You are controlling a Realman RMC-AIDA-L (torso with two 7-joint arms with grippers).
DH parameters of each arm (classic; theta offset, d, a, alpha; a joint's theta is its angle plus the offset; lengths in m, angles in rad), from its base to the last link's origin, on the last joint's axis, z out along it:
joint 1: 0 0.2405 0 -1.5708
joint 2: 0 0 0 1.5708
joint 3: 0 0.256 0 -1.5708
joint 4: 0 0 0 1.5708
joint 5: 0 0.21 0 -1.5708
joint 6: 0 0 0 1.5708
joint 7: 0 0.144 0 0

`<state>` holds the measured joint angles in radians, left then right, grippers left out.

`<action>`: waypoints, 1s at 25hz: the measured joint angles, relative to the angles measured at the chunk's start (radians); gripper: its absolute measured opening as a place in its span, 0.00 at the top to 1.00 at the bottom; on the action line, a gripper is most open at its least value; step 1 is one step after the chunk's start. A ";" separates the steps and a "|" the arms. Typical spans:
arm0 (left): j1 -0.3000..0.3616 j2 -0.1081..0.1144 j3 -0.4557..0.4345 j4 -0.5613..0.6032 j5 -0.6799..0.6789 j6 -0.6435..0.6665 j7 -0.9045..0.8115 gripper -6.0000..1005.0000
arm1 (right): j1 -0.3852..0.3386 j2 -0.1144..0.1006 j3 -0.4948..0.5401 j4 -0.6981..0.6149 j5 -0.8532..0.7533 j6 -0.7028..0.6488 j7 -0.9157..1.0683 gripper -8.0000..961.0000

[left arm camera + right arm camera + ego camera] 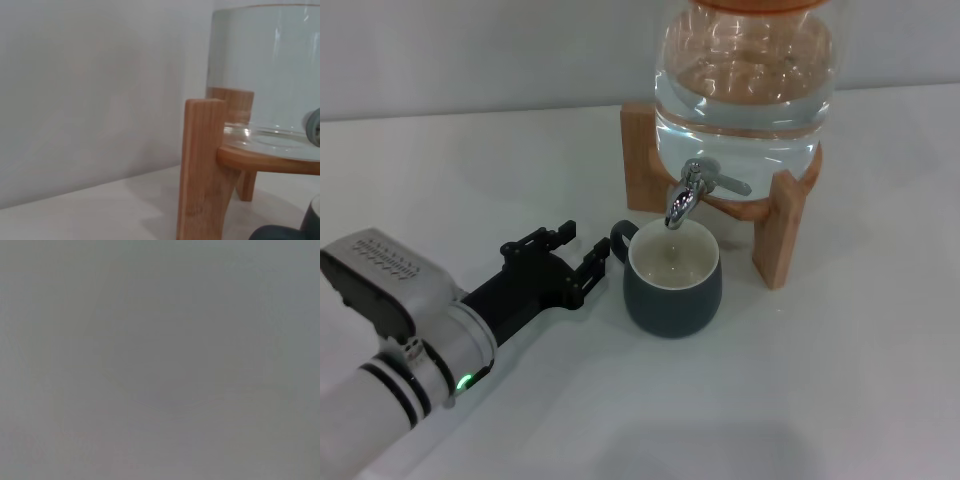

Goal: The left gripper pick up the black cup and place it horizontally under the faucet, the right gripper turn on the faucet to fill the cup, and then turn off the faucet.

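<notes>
The black cup (673, 285) stands upright on the white table, its cream inside directly below the spout of the chrome faucet (688, 193). The faucet's flat lever points to the right, and I see no stream of water. My left gripper (584, 250) sits low on the table just left of the cup, open, with its fingertips close to the loop handle (620, 238) and not gripping it. In the left wrist view a dark edge of the cup (280, 233) shows at the bottom corner. The right gripper is out of view; the right wrist view shows only plain grey.
The glass water jar (745, 90), filled with water, rests on a wooden stand (642, 160) whose legs flank the cup at the back. The stand's leg (202, 170) looms close in the left wrist view. Open white tabletop (800, 400) lies in front and to the right.
</notes>
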<state>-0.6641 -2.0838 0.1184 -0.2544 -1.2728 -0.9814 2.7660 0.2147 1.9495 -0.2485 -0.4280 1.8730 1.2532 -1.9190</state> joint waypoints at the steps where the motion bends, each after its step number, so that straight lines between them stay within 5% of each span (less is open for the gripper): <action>1: 0.004 0.001 0.000 0.001 -0.001 -0.007 0.000 0.50 | 0.000 0.000 0.000 0.000 0.000 0.000 0.000 0.12; 11: 0.046 0.002 -0.004 0.042 -0.005 -0.082 -0.042 0.50 | -0.004 -0.003 0.000 0.000 0.000 -0.008 0.000 0.12; 20: 0.249 0.002 -0.005 0.271 -0.171 -0.539 -0.261 0.50 | -0.009 -0.008 -0.007 0.000 -0.006 -0.023 0.000 0.12; 25: 0.304 0.002 -0.005 0.347 -0.232 -0.642 -0.339 0.50 | -0.005 -0.025 -0.010 -0.025 -0.157 0.005 0.024 0.12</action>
<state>-0.3597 -2.0816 0.1133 0.0924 -1.5049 -1.6238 2.4267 0.2097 1.9244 -0.2588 -0.4526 1.7162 1.2580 -1.8945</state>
